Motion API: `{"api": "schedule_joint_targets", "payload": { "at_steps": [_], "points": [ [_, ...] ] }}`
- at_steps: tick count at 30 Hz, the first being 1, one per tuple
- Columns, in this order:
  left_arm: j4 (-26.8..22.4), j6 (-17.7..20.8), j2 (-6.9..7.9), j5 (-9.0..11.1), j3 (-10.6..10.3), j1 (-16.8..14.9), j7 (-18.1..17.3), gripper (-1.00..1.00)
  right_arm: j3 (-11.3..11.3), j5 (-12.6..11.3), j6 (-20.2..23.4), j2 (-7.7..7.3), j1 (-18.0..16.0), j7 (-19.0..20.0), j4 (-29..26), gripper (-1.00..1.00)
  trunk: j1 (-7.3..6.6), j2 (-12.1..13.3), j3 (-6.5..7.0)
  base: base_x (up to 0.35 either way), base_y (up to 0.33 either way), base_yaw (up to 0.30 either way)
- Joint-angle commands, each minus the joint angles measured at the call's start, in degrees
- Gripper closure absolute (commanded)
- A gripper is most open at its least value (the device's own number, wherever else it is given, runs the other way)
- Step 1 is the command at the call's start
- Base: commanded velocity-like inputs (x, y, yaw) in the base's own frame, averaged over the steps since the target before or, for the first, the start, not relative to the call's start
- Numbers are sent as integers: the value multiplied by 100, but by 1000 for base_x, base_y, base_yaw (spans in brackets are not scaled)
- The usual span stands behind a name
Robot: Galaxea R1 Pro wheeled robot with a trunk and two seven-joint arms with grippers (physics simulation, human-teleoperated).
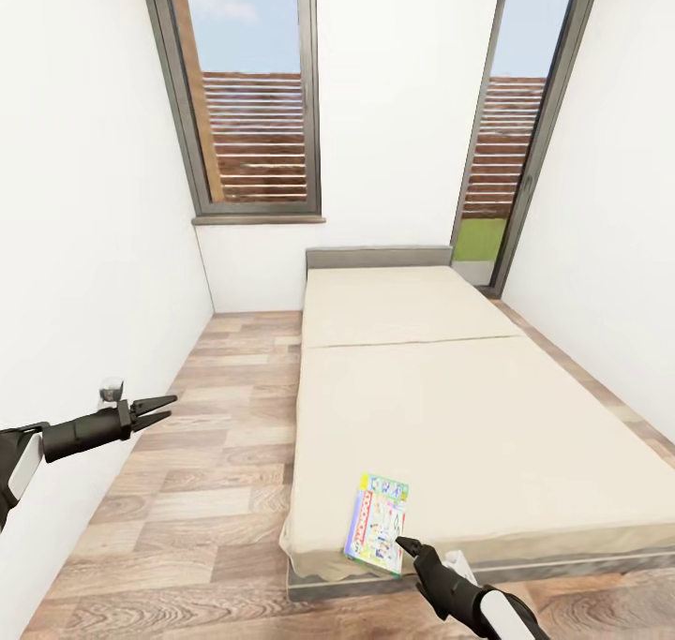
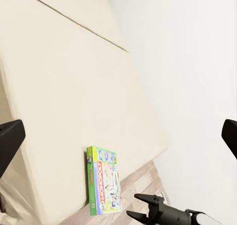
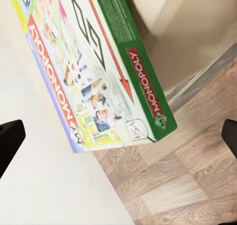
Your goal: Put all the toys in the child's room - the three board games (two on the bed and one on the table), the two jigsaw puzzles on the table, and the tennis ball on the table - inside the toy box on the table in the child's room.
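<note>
Head cam overlooks bed (image 1: 450, 406); both wrist cams share its board game (image 3: 89, 67).

Left gripper (image 1: 167, 406) and right gripper (image 1: 406, 546) both extended forward, fingers spread.

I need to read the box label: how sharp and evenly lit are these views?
Right wrist view: board game sharp, Monopoly lettering legible, no glare. Left wrist view: box small, print unreadable. Head view: flat, even daylight, bed casting little shadow, wide-angle slant on the windows.
</note>
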Motion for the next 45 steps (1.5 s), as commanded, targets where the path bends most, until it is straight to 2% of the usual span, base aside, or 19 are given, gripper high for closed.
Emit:
{"api": "schedule_joint_targets", "payload": {
  "at_steps": [1,5,10,14,20,33,45],
  "points": [
    [1,54,1,12,2,-4,-24,-100,-28,-19,52,3,-3,9,-1,-100,22,-44,-24,0,0,0],
    [1,52,1,11,1,-4,-58,-100,-26,-12,208,6,-9,12,-3,-100,110,-205,-96,0,0,0],
    [1,52,4,11,1,-4,-66,-100,-26,-10,292,6,-11,35,-9,-100,110,-205,-96,0,0,0],
    [1,53,8,11,1,-4,-67,-100,-26,-4,299,6,-12,217,-13,-100,110,-205,-96,0,0,0],
    [1,51,9,11,1,-4,-67,-100,-20,6,292,6,-12,417,-18,-100,242,-445,-203,0,0,0],
    [1,47,21,18,1,-4,-75,-100,0,7,291,-10,-12,443,-15,-100,242,-445,-203,0,0,0],
    [1,50,18,20,1,-4,-76,-100,2,11,291,-28,-12,447,-15,-100,505,-927,-419,0,0,0]
  ]
}}
